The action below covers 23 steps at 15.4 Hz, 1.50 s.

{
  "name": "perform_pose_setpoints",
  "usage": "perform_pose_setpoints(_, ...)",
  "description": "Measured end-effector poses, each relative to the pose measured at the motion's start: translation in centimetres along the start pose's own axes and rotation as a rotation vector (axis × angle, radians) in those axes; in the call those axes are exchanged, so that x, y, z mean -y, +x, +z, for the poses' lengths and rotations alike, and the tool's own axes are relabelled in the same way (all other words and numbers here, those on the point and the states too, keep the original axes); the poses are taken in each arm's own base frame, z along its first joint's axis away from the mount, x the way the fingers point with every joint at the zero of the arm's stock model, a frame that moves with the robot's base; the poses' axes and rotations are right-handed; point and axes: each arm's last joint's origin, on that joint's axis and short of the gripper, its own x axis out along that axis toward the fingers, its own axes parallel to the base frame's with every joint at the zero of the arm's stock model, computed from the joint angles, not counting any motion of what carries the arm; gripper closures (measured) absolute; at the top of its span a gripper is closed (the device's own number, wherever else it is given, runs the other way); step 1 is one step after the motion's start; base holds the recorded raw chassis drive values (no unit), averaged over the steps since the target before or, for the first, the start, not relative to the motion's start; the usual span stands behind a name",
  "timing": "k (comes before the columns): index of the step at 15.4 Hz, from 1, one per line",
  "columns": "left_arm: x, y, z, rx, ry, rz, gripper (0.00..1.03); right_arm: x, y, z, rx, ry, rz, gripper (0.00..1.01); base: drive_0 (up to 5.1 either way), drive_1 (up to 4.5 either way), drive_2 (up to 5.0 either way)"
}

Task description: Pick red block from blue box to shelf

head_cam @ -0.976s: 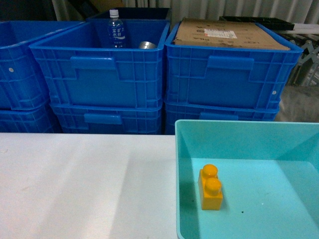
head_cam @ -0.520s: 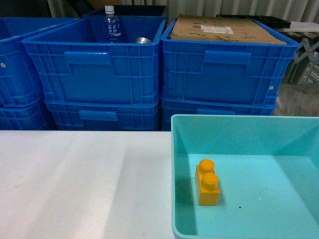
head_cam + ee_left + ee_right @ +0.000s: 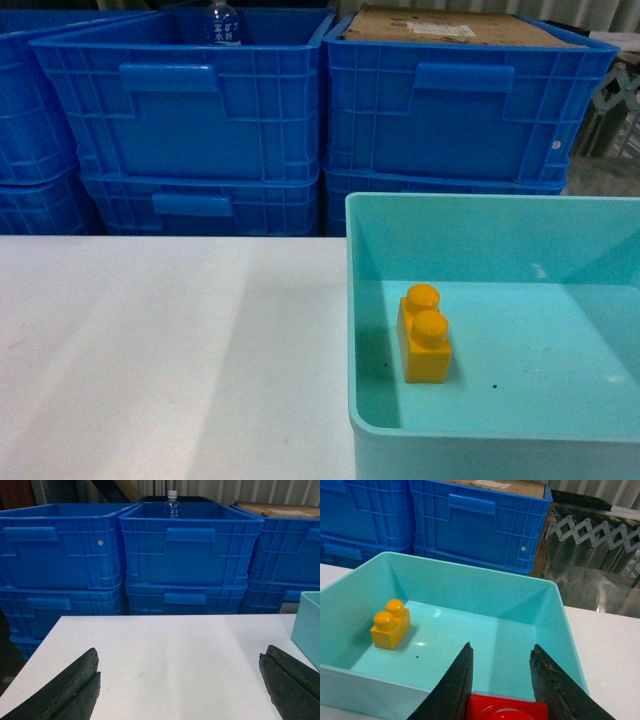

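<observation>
The red block (image 3: 506,709) sits clamped between the dark fingers of my right gripper (image 3: 501,647), above the near side of the blue box (image 3: 470,565), a pale turquoise tub. In the head view the blue box (image 3: 352,300) stands at the right of the white table, and neither gripper shows there. My left gripper (image 3: 179,655) hangs open over bare table top, left of the blue box (image 3: 307,625). Shiny steel surfaces (image 3: 600,575) behind the table's right end look like part of the shelf.
A yellow-orange two-stud brick (image 3: 424,333) lies in the tub's left half, also seen in the right wrist view (image 3: 390,624). Stacked dark blue crates (image 3: 200,110) line the far side of the table (image 3: 170,350); one holds a water bottle (image 3: 172,505), one a cardboard sheet (image 3: 450,25).
The head view has shifted: the crates now fill its top edge and the tub sits higher and closer. The yellow-orange brick stays in the same spot in the tub.
</observation>
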Motion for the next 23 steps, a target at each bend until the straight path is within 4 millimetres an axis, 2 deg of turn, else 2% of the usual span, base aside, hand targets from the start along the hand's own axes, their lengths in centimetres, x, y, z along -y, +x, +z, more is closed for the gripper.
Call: perform_pose_setpoints(23,-0.01,0.00,0.02,0.002,0.000,0.002,0.05,0.00,0.00,0.04,0.002,0.000,0.000,0.72,0.0,0.00,0.0)
